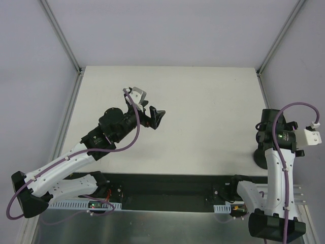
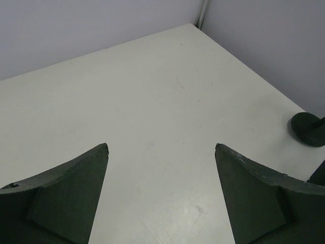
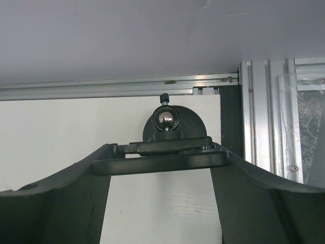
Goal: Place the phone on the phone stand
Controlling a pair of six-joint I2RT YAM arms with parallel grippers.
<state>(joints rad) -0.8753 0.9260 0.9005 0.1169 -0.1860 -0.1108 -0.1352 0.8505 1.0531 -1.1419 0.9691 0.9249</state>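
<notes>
From above, the white right wrist hid most of the small black disc-based phone stand [image 1: 260,158]. The left wrist view's right edge cut that disc, and the thin flat black phone [image 3: 160,162] showed only edge-on.

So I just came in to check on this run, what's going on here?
The right gripper holds the phone across its width, right up against the phone stand near the table's right, near edge. Whether the phone is seated in the cradle cannot be told. The left gripper hangs open and empty over the table, away from both.
</notes>
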